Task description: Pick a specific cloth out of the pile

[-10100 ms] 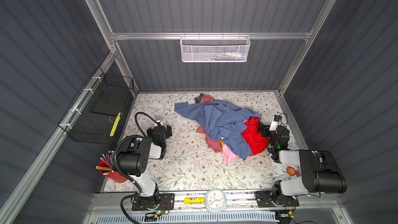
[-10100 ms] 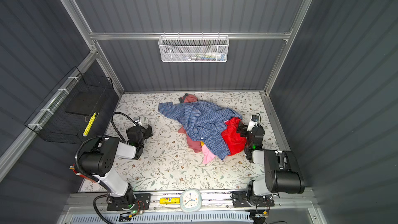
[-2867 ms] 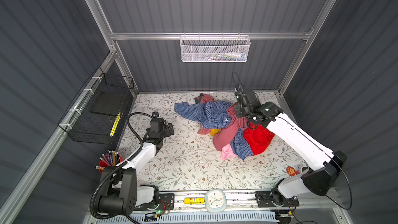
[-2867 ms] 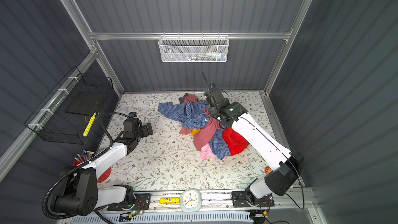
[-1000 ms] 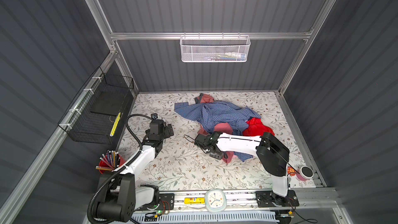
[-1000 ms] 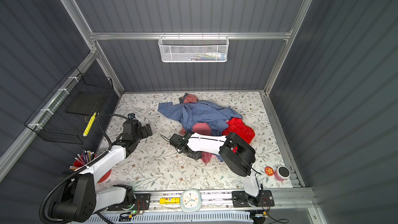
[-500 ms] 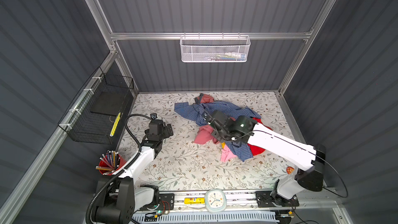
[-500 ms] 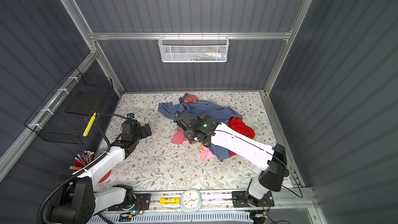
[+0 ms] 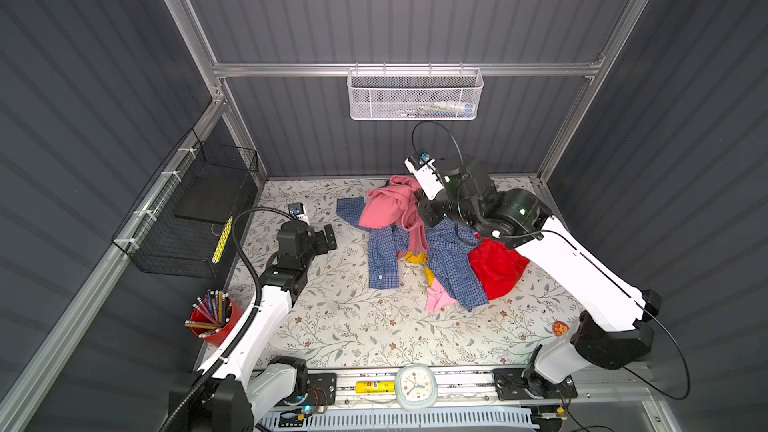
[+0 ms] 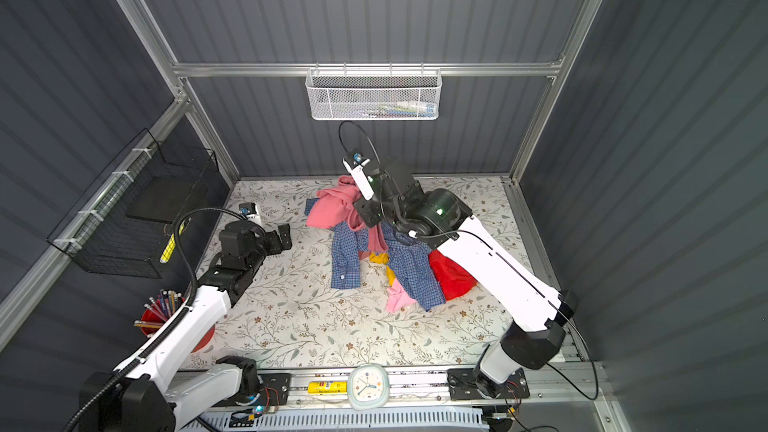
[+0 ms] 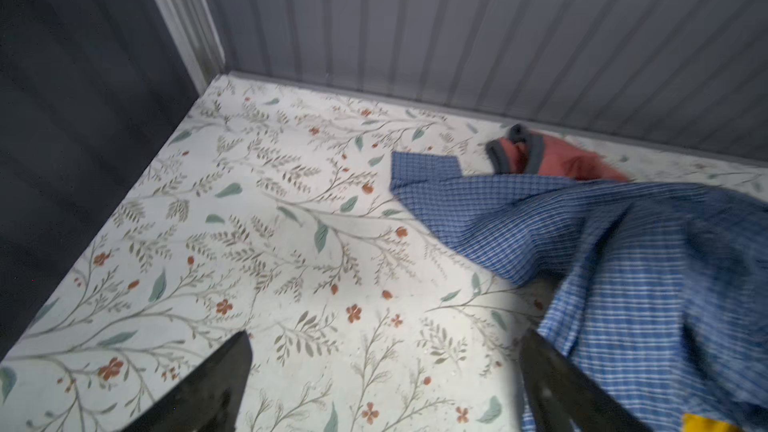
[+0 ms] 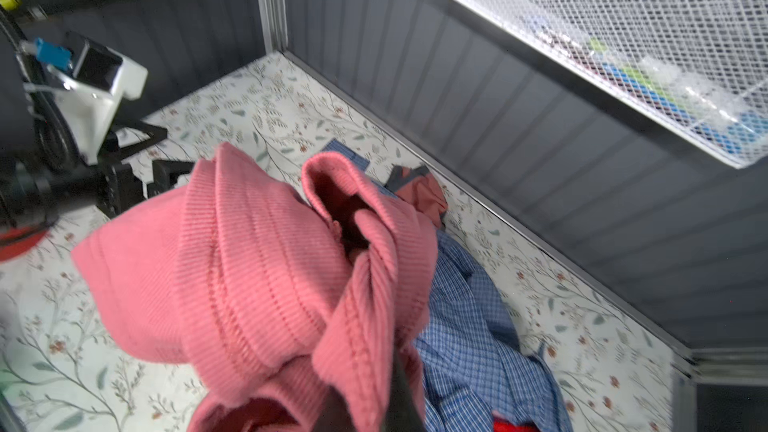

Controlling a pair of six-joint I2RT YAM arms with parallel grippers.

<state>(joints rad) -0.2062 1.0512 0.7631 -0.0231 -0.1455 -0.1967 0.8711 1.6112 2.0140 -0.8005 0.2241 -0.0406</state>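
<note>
Right gripper [image 9: 422, 211] clamped on cloth [image 9: 384, 207], raised over pile [image 9: 496, 270]; tail hangs over shirt [image 9: 451, 259]; lift higher, draw clear; left gripper [image 9: 328, 238] wide, empty.

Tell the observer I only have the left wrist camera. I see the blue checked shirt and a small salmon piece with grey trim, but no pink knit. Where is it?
Observer: The salmon-pink knit cloth hangs bunched from the right gripper, which is shut on it, held up above the other clothes.
Operator: Does it hang free?
Observer: Not clearly. In both top views a strip of it trails down across the blue checked shirt; I cannot tell whether they touch.
Operator: Anything beyond the shirt that I'm missing?
Observer: A bright red cloth lies against the shirt's right edge in both top views.
</note>
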